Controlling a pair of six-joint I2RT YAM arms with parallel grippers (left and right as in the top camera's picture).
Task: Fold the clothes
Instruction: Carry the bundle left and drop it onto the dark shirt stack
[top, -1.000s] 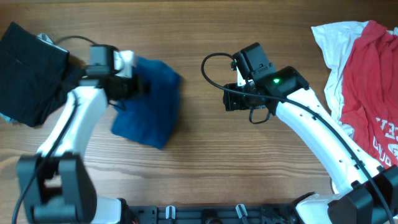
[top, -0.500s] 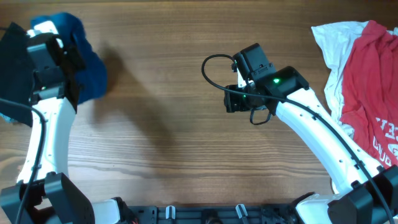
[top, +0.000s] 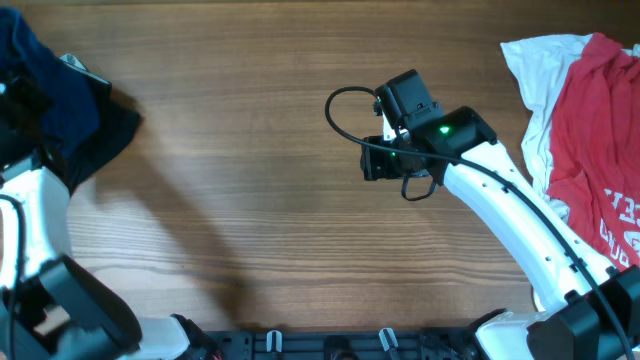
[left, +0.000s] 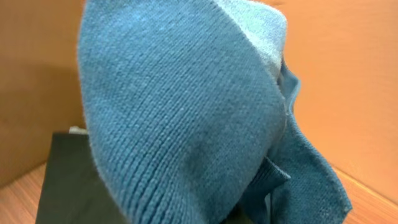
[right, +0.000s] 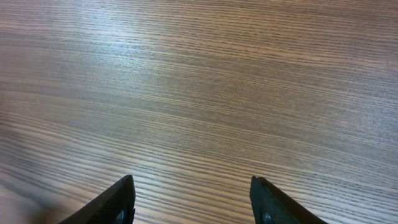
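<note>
At the far left edge of the table (top: 250, 200), we see the left arm (top: 30, 215) reaching up toward the top corner. The dark blue shirt (top: 45, 55) is bunched there, partly over a black garment (top: 105, 130) that lies spread on the wood just to its right. The left gripper itself is buried in the cloth and we cannot make out its fingers in either view. They are pressed together, pinching the dark blue shirt. From the left wrist, the blue knit hangs close before the lens and fills the middle of the frame. A paler patch shows at its top, and a corner of the black garment shows below at the lower left.

Moving right, we cross a wide stretch of bare wood grain to the right gripper (right: 194, 190) near the middle of the table. It points left, with its two dark fingers spread apart and nothing between them. A black cable (top: 340, 110) loops from its wrist, and a green light (top: 443, 128) glows on the arm behind it.

At the right edge lies a white garment (top: 530, 80). A red garment with white print (top: 590, 140) lies rumpled on top of it, well apart from the right gripper.
</note>
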